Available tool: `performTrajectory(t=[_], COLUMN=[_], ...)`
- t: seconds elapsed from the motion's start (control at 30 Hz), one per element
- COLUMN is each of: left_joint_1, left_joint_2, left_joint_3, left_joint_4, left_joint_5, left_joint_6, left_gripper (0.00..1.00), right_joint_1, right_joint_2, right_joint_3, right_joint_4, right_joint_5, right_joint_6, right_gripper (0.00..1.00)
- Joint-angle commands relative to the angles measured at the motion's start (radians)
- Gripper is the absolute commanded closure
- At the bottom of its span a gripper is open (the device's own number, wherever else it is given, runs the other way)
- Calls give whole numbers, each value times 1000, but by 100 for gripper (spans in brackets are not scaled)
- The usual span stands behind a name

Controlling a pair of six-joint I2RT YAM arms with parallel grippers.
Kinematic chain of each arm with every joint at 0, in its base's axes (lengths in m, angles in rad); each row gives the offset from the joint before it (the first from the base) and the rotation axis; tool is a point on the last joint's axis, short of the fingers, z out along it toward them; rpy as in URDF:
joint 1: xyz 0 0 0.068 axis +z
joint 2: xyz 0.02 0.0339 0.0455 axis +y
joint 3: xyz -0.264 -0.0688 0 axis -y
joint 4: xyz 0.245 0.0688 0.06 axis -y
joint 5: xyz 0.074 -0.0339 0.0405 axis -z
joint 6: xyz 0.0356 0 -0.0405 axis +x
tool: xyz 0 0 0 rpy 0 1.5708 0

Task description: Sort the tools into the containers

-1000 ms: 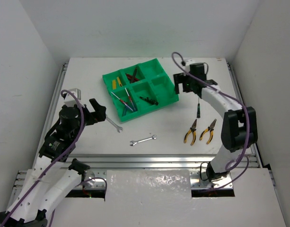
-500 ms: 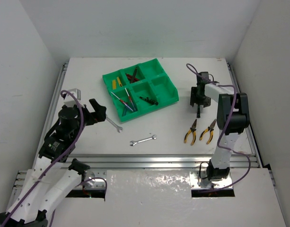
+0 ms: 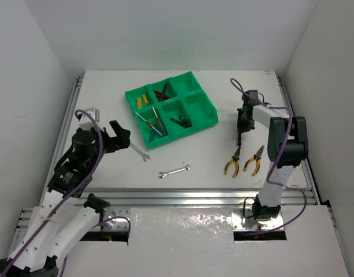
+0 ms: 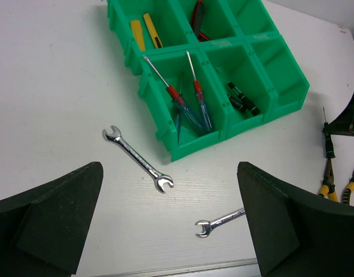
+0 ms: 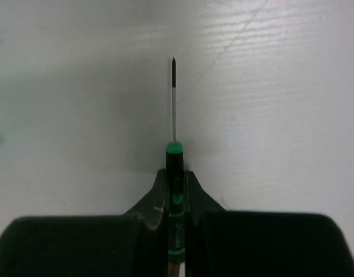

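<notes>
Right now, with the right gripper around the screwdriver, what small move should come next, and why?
Probably lift it straight up a little. The right gripper appears shut on the handle of the green-and-black screwdriver, whose shaft lies close over the table, to the right of the green tray. Similar dark screwdrivers already lie in one near compartment.

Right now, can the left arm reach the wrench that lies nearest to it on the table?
Probably yes. The left claw is open and hangs just beside that wrench, which lies flat, apart from the green tray; nothing stands between them.
</notes>
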State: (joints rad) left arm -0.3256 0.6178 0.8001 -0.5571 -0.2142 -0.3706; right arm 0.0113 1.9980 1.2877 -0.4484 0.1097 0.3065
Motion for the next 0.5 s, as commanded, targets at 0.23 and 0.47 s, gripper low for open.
performTrajectory(t=[0.23, 0.47], left_joint_1=[19, 20], left_joint_2=[17, 17], left_joint_3=[-1, -1], left_joint_4=[46, 46], left_joint_5=[9, 6], left_joint_6=[13, 13], left_gripper=[0, 0], right_joint_1=[444, 536], right_joint_2=[-447, -271], right_joint_3=[-263, -67], right_joint_4=[528, 522], right_joint_5=[-112, -327], right_joint_6=[-475, -602], right_gripper=[100, 100])
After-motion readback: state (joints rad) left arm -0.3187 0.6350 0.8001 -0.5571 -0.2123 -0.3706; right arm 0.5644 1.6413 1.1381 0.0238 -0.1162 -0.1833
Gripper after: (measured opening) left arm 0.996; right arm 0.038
